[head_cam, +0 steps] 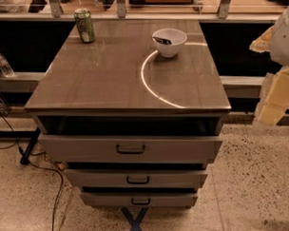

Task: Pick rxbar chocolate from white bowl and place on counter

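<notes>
The white bowl [170, 42] stands on the far right part of the counter [110, 76]. Inside it the rxbar chocolate [162, 40] shows as a dark flat bar leaning against the left inner wall. My gripper [275, 96] hangs at the right edge of the view, beyond the counter's right side and well away from the bowl, with the white arm above it.
A green drink can [84, 25] stands at the counter's far left corner. The cabinet's three handled drawers [130, 149] stick out toward the front. A water bottle [2, 62] sits on a ledge at left. Cables run along the floor at lower left.
</notes>
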`<state>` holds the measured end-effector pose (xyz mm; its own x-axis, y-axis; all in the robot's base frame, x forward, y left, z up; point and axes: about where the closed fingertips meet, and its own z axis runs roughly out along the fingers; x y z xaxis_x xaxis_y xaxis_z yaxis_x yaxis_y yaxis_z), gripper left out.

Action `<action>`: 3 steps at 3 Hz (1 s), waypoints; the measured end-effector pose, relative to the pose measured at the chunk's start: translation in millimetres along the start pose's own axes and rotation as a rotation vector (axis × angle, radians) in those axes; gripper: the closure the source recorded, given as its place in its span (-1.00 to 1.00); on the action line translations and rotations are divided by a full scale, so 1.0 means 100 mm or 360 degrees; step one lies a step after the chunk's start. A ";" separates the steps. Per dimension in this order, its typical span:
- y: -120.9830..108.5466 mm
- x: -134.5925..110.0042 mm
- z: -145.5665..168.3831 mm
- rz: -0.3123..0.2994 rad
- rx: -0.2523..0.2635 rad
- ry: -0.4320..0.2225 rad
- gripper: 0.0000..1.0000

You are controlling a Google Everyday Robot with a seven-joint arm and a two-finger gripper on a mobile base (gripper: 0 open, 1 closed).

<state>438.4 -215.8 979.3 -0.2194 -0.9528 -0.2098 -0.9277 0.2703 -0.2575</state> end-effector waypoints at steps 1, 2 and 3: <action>-0.06 -0.03 0.01 -0.0006 0.0017 -0.0014 -1.00; -0.36 -0.18 0.07 -0.0021 0.0089 -0.0070 -1.00; -0.91 -0.50 0.32 0.0032 0.0175 -0.0147 -1.00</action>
<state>543.8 -188.8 983.0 -0.2043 -0.9317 -0.3004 -0.8836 0.3076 -0.3531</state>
